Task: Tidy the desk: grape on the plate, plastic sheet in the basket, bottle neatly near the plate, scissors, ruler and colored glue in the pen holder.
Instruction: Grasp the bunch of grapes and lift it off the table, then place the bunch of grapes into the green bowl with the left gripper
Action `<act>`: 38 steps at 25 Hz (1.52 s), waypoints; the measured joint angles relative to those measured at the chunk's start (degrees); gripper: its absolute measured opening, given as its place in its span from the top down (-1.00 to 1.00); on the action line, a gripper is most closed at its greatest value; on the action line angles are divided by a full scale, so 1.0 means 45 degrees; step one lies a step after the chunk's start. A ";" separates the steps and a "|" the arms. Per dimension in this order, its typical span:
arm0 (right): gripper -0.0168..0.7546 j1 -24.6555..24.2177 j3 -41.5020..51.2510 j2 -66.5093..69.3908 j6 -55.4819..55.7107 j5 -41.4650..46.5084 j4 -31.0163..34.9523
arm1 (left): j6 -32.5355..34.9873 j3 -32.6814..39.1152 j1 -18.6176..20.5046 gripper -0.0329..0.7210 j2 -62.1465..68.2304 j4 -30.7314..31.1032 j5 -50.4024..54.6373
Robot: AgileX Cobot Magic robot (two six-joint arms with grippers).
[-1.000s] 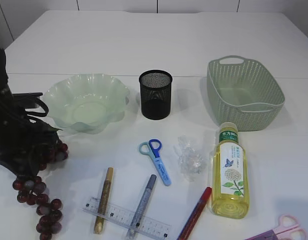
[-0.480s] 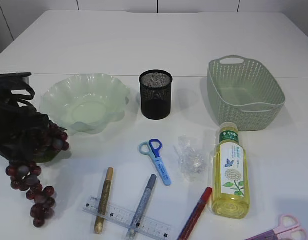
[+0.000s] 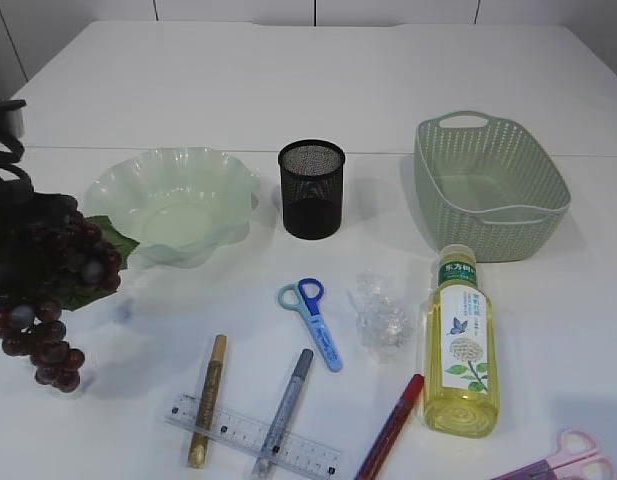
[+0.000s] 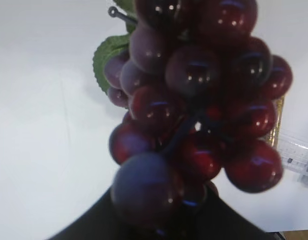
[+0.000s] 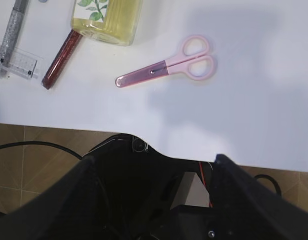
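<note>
Exterior view: grapes [image 3: 43, 290] lifted left of the plate [image 3: 173, 205]
Left gripper [image 3: 3, 195], mostly hidden, seems clamped on them for carrying; right one parked, jaws apart

You're looking at a staged office-desk setup in a lab or test room: plain white table [image 3: 388, 80] and white panelled wall behind. Desk props give it away: mesh pen holder [image 3: 311, 188], ruler [image 3: 253, 436], scissors [image 3: 310, 320]. Right wrist view shows brown tiled floor [image 5: 24, 145] and loose cables under the table edge.
</note>
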 joint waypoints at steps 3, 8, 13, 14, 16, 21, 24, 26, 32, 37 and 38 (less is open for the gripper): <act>-0.46 0.0000 0.0000 0.0000 0.0000 0.0000 0.0000 | 0.0000 0.0023 0.0000 0.53 -0.0594 0.0000 0.0032; -0.46 0.0000 0.0000 0.0000 0.0000 0.0000 0.0000 | 0.0000 0.0023 0.0000 0.53 -0.1667 0.0000 -0.0308; -0.46 0.0000 0.0000 0.0000 0.0000 0.0000 -0.0009 | 0.0000 0.0023 0.0000 0.53 -0.2522 -0.0187 -0.1497; -0.46 0.0000 0.0000 0.0000 0.0000 0.0000 -0.0009 | 0.0000 0.0023 0.0000 0.53 -0.2638 -0.0183 -0.1810; -0.46 0.0000 0.0000 0.0000 0.0000 -0.0027 -0.0009 | 0.0000 0.0023 0.0000 0.53 -0.2729 -0.0213 -0.2415; -0.46 0.0000 0.0000 0.0000 0.0000 -0.0050 -0.0009 | 0.0000 0.0041 0.0000 0.53 -0.2729 -0.0266 -0.3935; -0.46 0.0000 0.0000 0.0000 0.0000 -0.0050 -0.0009 | 0.0000 0.0041 0.0000 0.53 -0.2729 -0.0241 -0.5140; -0.46 0.0000 0.0000 0.0000 0.0000 -0.0050 -0.0009 | 0.0000 0.0041 0.0000 0.53 -0.2729 -0.0190 -0.5947; -0.46 0.0000 0.0000 0.0000 0.0000 -0.0050 -0.0009 | 0.0009 0.0041 0.0000 0.53 -0.1977 0.0052 -0.7601; -0.46 0.0000 0.0000 0.0000 0.0000 -0.0050 -0.0009 | 0.0029 -0.0511 0.0000 0.52 -0.0721 0.0983 -0.8498; -0.46 0.0000 0.0000 0.0000 0.0000 -0.0050 -0.0009 | 0.0029 -0.0665 0.0000 0.52 -0.0431 0.1193 -0.8591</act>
